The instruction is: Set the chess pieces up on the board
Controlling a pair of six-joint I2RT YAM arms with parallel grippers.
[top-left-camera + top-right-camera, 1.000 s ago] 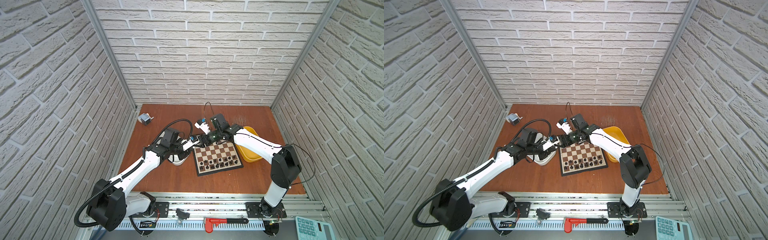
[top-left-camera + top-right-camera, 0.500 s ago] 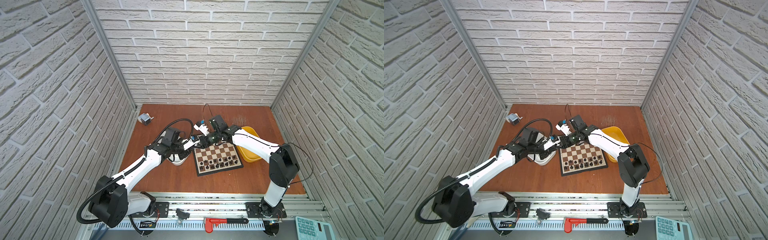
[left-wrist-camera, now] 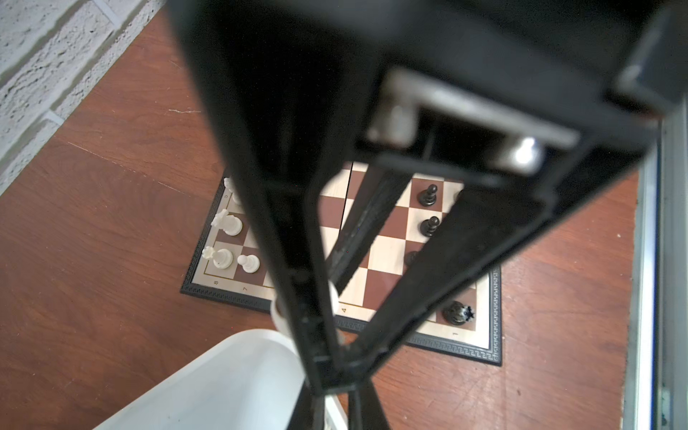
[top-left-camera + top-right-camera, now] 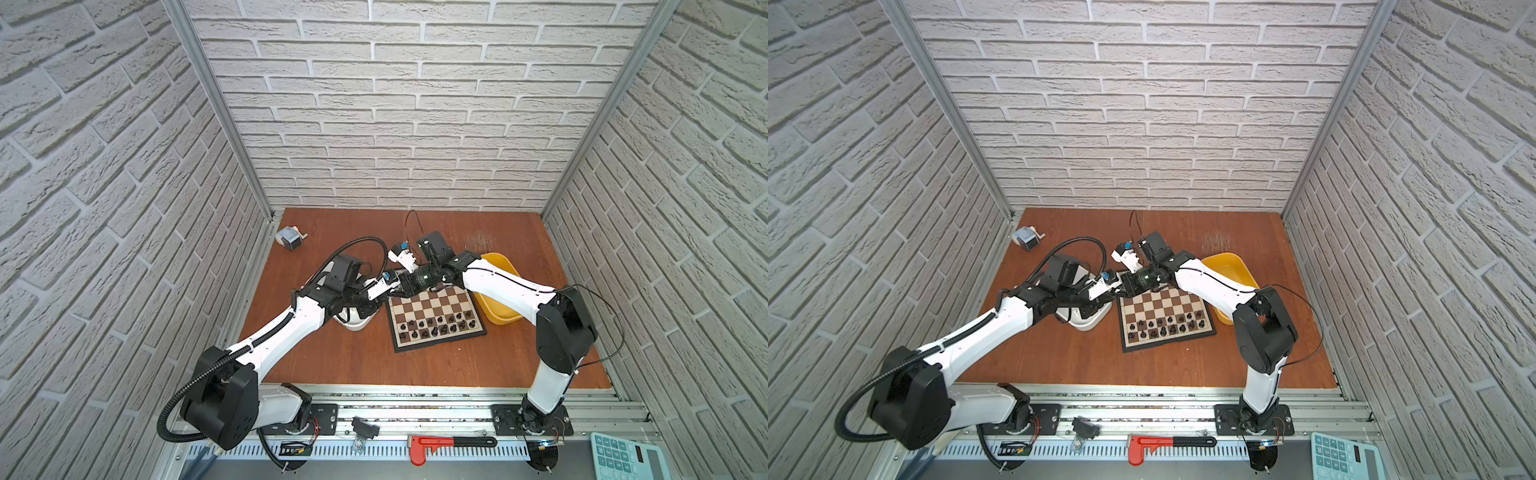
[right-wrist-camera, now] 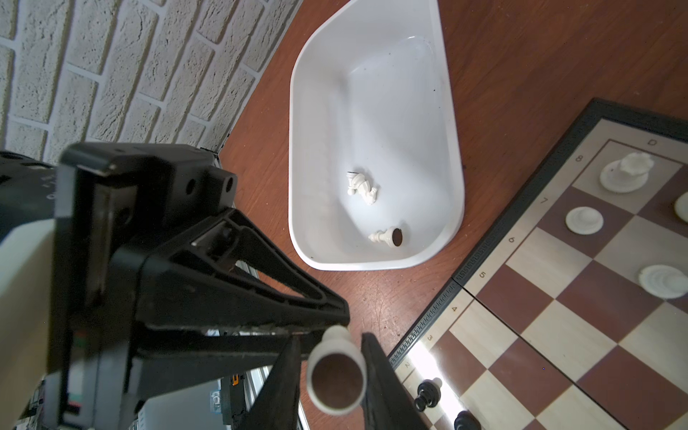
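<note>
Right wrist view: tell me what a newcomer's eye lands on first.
First comes the white chess piece held in the air beside the board, its brown felt base facing the camera. The left gripper pinches its top, and the fingers of the right gripper flank its base. Behind it, the white tub holds two toppled white pieces, a knight and a pawn.

The board [image 4: 432, 303] lies between the left tub [image 4: 355, 324] and the right tub [image 4: 498, 266] — chess pieces [image 4: 433, 331] stand on it.
</note>
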